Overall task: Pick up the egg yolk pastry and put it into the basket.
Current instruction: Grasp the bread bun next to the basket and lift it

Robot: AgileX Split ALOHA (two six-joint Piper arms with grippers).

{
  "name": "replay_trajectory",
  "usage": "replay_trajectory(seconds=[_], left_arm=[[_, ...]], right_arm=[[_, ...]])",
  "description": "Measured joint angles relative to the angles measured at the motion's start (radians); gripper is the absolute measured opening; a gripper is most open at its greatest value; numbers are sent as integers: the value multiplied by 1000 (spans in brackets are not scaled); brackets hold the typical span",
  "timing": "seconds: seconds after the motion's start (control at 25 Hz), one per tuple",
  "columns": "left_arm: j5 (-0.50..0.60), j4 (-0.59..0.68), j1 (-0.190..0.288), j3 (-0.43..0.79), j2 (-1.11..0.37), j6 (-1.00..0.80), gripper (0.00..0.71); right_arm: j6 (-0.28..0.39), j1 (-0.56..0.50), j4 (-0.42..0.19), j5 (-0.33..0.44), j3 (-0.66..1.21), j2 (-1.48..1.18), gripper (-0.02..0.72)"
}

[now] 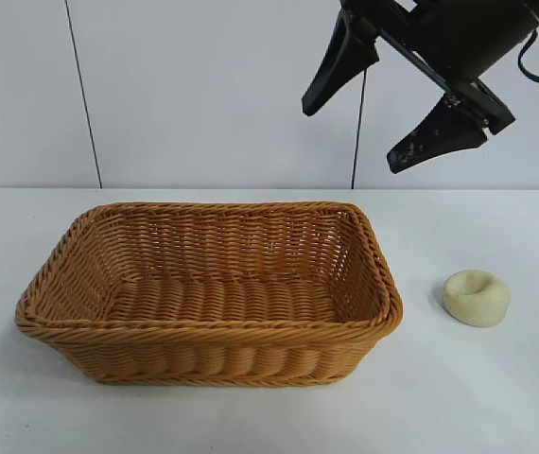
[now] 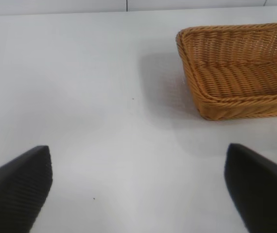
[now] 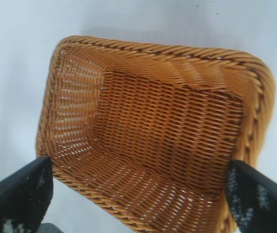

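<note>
- Basket (image 1: 209, 293): large rectangular woven wicker container, orange-brown, with sloping sides and a braided rim. It stands upright on the table (image 1: 496, 397), with its long side toward the exterior camera. Contents: none visible; the woven floor shows bare in the exterior view and again in the right wrist view (image 3: 158, 136). One corner and part of the inside also show in the left wrist view (image 2: 240, 73).
- Egg yolk pastry (image 1: 477, 297): small round pale cream-yellow puck with a dimpled top. It lies flat on the table at about 3 o'clock from the basket, outside it, near its right-hand end but apart from the rim. Nothing touches it.
- Right tool (image 1: 392, 104): black, raised high in the exterior view, at roughly 1 o'clock from the basket's centre and 11 o'clock from the pastry. Its two fingers are spread wide with nothing between them. In its own wrist view (image 3: 138, 194) the fingers frame the basket's open interior.
- Left tool (image 2: 138, 189): seen only in its own wrist view, fingers spread wide and holding nothing, above bare table with the basket's corner farther off.
- Table: plain white surface, carrying the basket and the pastry; a pale wall stands behind it.
</note>
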Motion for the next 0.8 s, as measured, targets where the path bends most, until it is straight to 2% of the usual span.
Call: replay_trajectory(seconds=[0.12,0.2,0.6,0.8], left_arm=[[0,0,0,0,0,0,692],[0,0,0,0,0,0,692],[0,0,0,0,0,0,692],[0,0,0,0,-4,0,692]], right_arm=[[27,-27,-68,29,0,0,687],[28,-44,-81,35,0,0,687],[30,-100,-93,18,-3,167,687],[31,-100,-88,-30,-4,301,687]])
